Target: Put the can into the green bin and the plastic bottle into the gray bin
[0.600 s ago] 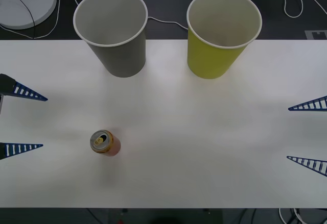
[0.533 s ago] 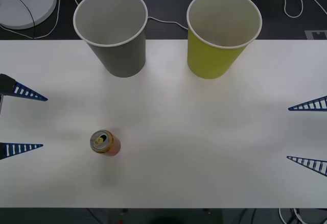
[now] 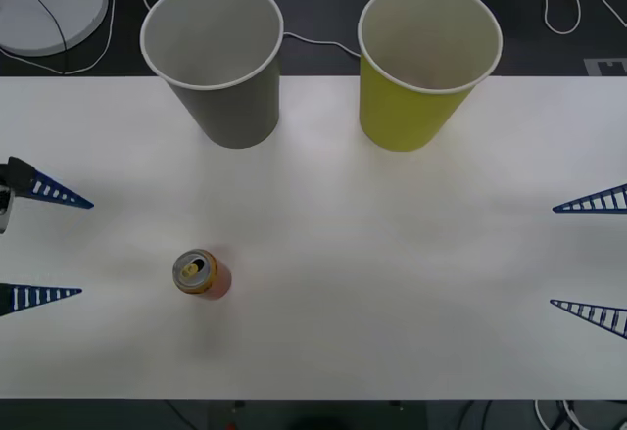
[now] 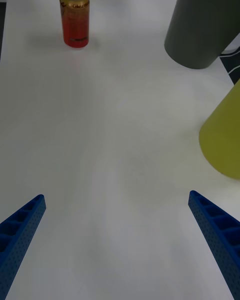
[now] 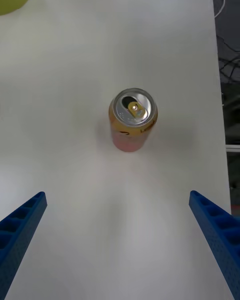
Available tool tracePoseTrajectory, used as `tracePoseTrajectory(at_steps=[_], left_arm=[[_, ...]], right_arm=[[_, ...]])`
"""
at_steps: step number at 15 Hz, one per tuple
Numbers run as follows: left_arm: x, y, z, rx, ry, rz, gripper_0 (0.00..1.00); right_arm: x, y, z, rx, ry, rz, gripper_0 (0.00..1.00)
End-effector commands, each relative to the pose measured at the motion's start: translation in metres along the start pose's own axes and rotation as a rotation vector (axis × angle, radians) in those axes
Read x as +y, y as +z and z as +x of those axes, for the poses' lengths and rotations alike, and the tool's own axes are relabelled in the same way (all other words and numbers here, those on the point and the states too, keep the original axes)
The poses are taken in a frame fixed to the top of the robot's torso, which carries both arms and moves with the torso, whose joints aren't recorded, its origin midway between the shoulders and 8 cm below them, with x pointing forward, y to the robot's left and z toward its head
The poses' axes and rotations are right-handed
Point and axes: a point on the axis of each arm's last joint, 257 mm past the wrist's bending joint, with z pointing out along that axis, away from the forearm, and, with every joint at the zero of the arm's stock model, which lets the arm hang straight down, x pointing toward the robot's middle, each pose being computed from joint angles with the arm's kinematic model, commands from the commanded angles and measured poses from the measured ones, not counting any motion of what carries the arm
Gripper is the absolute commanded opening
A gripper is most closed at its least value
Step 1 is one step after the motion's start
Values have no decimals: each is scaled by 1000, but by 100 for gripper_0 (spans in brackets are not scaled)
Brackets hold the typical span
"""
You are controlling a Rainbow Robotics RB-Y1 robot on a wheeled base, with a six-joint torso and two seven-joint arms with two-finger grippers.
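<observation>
A small red-orange can [image 3: 202, 274] stands upright on the white table [image 3: 392, 283], front left; it also shows in the left wrist view [image 5: 132, 120] and the right wrist view [image 4: 75, 15]. The gray bin [image 3: 217, 62] [image 4: 202, 22] stands at the back left, the green bin [image 3: 423, 65] [image 4: 222, 137] at the back right. My left gripper [image 3: 44, 247] [image 5: 117, 245] is open at the table's left edge, facing the can from a short distance. My right gripper [image 3: 591, 259] [image 4: 117, 245] is open at the right edge. The plastic bottle is out of view.
A round white device [image 3: 49, 4] with cables lies on the dark floor behind the table at the back left. Another white cable [image 3: 573, 14] runs at the back right.
The left gripper has shifted slightly toward the table's front edge. The can, the bins and the right gripper have not moved.
</observation>
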Motion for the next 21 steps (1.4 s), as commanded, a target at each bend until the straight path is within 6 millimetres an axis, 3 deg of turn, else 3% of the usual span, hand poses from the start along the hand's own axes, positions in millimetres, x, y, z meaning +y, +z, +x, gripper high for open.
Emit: tracePoseTrajectory(at_steps=[1,5,10,21], left_arm=[[0,2,1,-59,-48,26,100],[-4,20,1,-129,-50,18,100],[-5,48,16,-190,-12,-23,100],[-32,100,41,-340,-25,-85,100]], right_arm=[[0,0,0,0,0,0,100],[0,0,0,0,0,0,100],[0,0,0,0,0,0,100],[0,0,0,0,0,0,100]])
